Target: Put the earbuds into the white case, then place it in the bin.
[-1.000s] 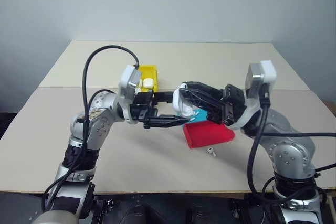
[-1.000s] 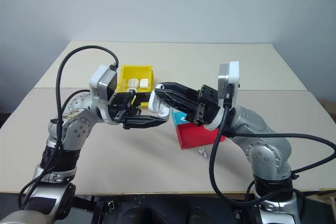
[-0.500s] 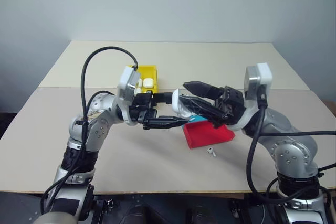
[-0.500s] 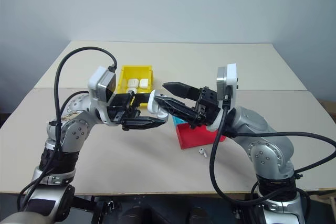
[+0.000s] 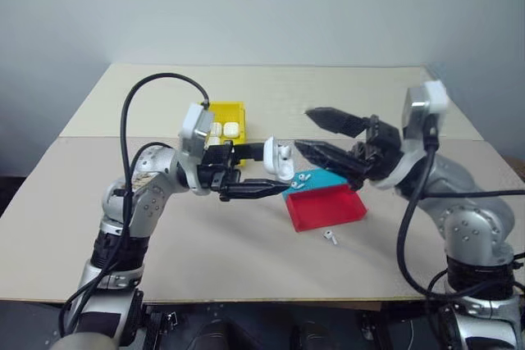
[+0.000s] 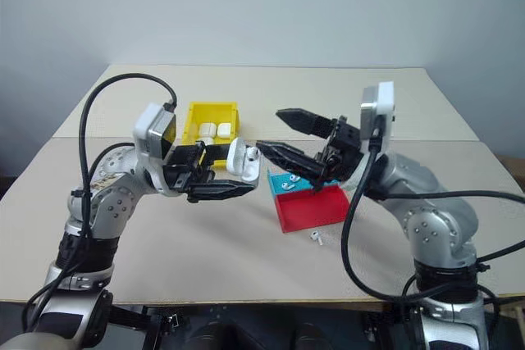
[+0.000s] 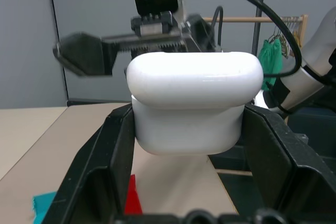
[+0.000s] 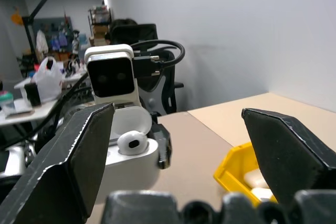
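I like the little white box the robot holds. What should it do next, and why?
Probably lower the open right gripper to a spare earbud in the teal tray: the white case in the left gripper stands open with just one earbud inside.

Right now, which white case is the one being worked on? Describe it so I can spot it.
Look above the table's middle, left of the teal-and-red tray. The white case sits clamped in the left gripper, lid open with an earbud inside, unlike the closed cases lying in the yellow bin.
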Robot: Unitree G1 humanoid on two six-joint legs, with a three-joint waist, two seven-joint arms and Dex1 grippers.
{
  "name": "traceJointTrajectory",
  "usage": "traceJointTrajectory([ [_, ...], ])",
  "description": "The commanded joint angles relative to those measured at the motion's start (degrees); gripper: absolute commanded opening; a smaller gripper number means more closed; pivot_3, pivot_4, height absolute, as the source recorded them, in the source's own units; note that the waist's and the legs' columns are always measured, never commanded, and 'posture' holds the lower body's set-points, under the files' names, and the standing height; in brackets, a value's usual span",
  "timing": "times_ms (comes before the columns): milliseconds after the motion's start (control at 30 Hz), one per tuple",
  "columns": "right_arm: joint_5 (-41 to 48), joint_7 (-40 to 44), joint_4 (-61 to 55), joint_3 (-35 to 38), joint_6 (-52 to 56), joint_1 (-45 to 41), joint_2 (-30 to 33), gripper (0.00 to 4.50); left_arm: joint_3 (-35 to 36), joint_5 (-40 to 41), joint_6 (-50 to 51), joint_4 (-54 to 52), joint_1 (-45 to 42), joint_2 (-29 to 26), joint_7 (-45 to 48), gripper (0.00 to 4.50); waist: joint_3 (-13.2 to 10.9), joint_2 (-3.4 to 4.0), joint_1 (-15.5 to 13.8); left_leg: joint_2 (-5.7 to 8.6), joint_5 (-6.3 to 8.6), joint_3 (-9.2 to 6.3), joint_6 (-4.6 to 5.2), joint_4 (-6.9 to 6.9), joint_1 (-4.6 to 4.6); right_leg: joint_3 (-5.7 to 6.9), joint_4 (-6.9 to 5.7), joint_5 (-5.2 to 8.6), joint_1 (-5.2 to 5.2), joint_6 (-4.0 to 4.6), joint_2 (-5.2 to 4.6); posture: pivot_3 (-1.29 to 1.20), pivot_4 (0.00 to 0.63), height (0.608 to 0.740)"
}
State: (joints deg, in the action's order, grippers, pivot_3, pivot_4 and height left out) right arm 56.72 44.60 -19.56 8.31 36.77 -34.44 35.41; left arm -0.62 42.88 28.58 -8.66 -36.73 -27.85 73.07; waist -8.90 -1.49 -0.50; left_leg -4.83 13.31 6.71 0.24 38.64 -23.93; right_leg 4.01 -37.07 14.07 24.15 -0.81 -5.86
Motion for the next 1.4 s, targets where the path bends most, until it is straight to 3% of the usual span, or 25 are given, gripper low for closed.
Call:
traceJointTrajectory([
  [33, -7.4, 4.1, 5.5, -2.7, 0.1, -5.8, 5.3, 4.49, 2.7, 0.9, -0.6, -3.0, 1.2, -1.6, -0.9, 2.78, 0.0, 0.00, 0.1, -0.01, 0.00, 0.00, 0.00, -0.02, 0.02, 0.00, 0.01, 0.00, 0.01, 0.00, 0.00, 0.00, 0.150, 0.740],
  [167, -29.6, 10.3, 17.6, -18.5, -8.3, -15.1, 10.0, 4.49, 4.5, 1.3, -0.7, -5.0, 3.7, -2.8, -2.4, 2.78, 0.0, 0.00, 0.5, -0.01, 0.00, 0.06, 0.00, -0.05, 0.09, -0.06, 0.00, 0.00, 0.00, 0.00, 0.01, 0.00, 0.150, 0.740],
  [333, -49.1, 16.0, 36.7, -31.7, -22.7, -26.3, 6.4, 4.49, 6.0, 1.6, -0.8, -6.9, 5.8, -3.4, -4.1, 2.78, 0.0, 0.00, 1.2, -0.01, -0.01, 0.09, -0.02, -0.07, 0.05, -0.09, 0.00, 0.01, 0.09, -0.01, 0.00, 0.00, 0.150, 0.740],
  [633, -63.0, 27.4, 65.2, -38.2, -49.2, -36.3, -1.7, 4.49, 7.9, 1.5, -1.2, -6.8, 7.5, -5.1, -4.9, 2.78, 0.0, 0.02, 1.2, -0.01, -0.20, 0.12, -0.34, 0.04, -0.09, -0.04, 0.06, 0.00, 0.11, -0.02, -0.04, 0.00, 0.150, 0.740],
  [733, -67.9, 26.5, 73.9, -39.9, -55.8, -39.3, -5.0, 3.87, 8.3, 1.3, -1.3, -6.6, 7.9, -5.8, -4.6, 2.78, 0.0, 0.04, 1.3, -0.03, -0.22, 0.12, -0.38, 0.02, -0.06, -0.04, -0.01, 0.00, 0.13, -0.01, -0.01, 0.00, 0.150, 0.740],
  [867, -75.1, 23.7, 82.4, -42.9, -65.0, -41.9, -7.5, 2.52, 9.0, 1.6, -1.2, -7.3, 8.5, -6.5, -5.0, 2.78, 0.0, 0.07, 1.4, -0.04, -0.30, 0.13, -0.51, -0.01, -0.06, -0.04, -0.01, 0.00, 0.14, -0.01, -0.01, 0.00, 0.150, 0.740],
  [1067, -82.2, 19.2, 89.9, -44.2, -69.3, -45.5, -11.0, 2.52, 10.0, 2.3, -0.7, -9.9, 10.4, -6.7, -6.7, 2.78, -0.1, 0.10, 1.4, -0.04, -0.33, 0.15, -0.57, -0.01, -0.06, -0.06, -0.02, 0.00, 0.15, -0.01, -0.01, 0.00, 0.150, 0.740],
  [1400, -82.2, 24.9, 92.1, -40.3, -69.7, -46.0, -15.0, 2.52, 10.7, 3.4, -0.6, -12.2, 12.3, -7.4, -8.8, 2.78, -0.1, 0.13, 1.4, -0.05, -0.35, 0.14, -0.61, -0.02, -0.03, -0.06, -0.04, 0.00, 0.13, 0.00, -0.01, 0.00, 0.150, 0.740],
])
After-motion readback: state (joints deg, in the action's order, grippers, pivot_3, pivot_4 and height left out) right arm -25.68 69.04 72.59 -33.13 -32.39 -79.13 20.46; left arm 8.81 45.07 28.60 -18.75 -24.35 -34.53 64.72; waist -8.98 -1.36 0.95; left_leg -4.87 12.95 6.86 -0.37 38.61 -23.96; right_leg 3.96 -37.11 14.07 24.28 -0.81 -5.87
